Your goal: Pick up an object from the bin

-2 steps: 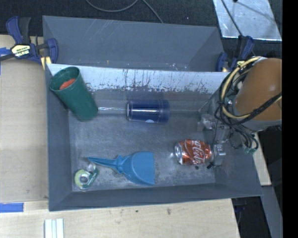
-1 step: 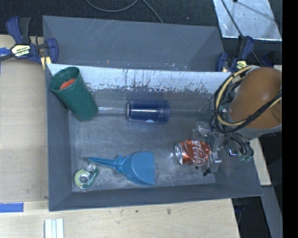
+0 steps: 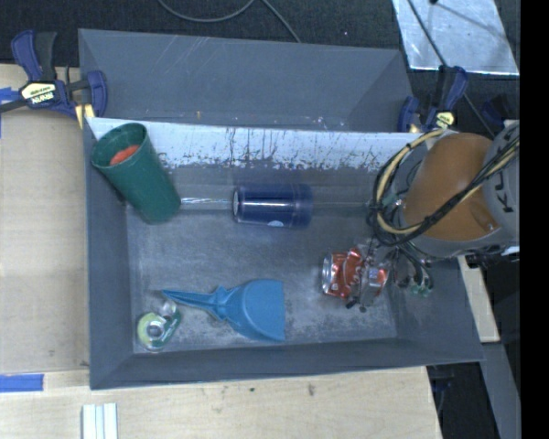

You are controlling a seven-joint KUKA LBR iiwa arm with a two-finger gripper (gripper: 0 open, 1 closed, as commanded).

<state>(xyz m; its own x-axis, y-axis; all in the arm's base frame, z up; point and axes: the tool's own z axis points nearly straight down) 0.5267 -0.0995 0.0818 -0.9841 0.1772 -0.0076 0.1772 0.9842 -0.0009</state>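
bin: grey metal bin [image 3: 256, 80], sloped walls, scuffed floor. Pale streaked band along the foot of the back wall.

arm: robot arm [image 3: 453, 195] comes in from the right, over the bin's right wall. Rounded orange-brown cover at the wrist, w/ yellow + black cables looped round it. Wrist end points down-left toward the floor.

cup: dark green plastic cup [image 3: 133, 172], back-left corner. Tilted, mouth up-left against the wall, base toward bin centre. Sth orange-red visible inside the mouth.

funnel: light blue plastic funnel [image 3: 247, 307], lying on its side at front of floor, left of centre. Wide end to the right, spout to the left.

cylinder: dark blue cylinder [image 3: 273, 206], on its side near the back wall, approx mid-bin. Well apart from cup and funnel.

can: crumpled red-and-silver metal can [image 3: 343, 273], right part of floor, nearer front than back. This is the item next to the arm's tip. Looks to rest on the floor.

ring: small clear-greenish ring [image 3: 156, 329], front-left corner, just beside the funnel spout tip.

jaws: low over the floor at the can's right side, dark parts overlapping its edge. Cannot tell whether released or clenched, nor whether the can sits between them.
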